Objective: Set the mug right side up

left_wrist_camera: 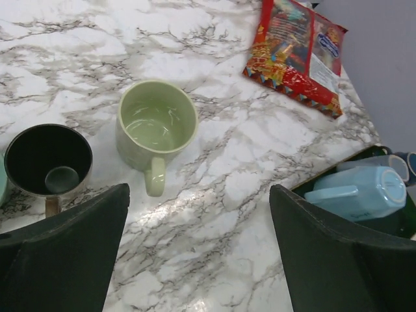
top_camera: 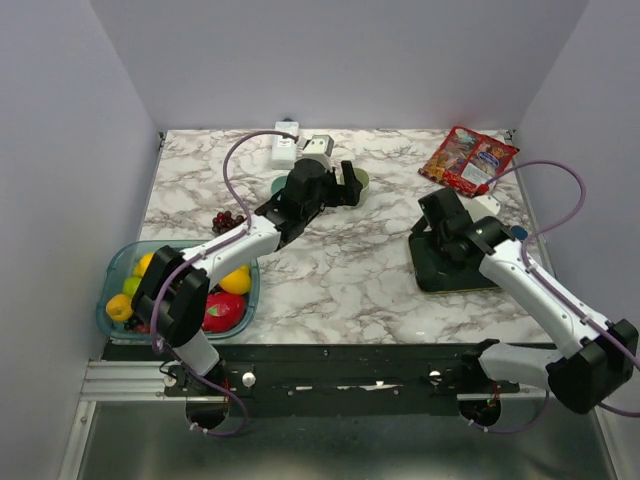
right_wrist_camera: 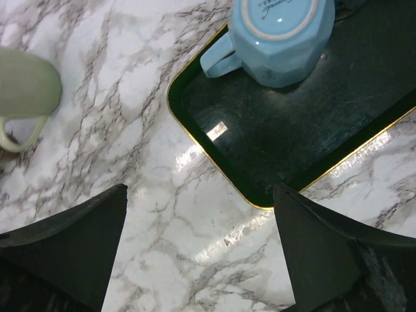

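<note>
Here, green mug (left_wrist_camera: 156, 128) upright, blue mug (right_wrist_camera: 279, 39) cropped, left pincer (left_wrist_camera: 198, 195) wide, right pincer (right_wrist_camera: 199, 192) too.

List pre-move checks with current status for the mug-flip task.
1. Green mug upright, mouth up: ok.
2. Left tool open, nothing between its fingers: ok.
3. Right tool open, nothing between its fingers: ok.
4. Blue mug on tray right side up: not ok, its base shows toward the right wrist camera and it looks inverted.
5. Dark mug standing apart from the green one: ok.
</note>
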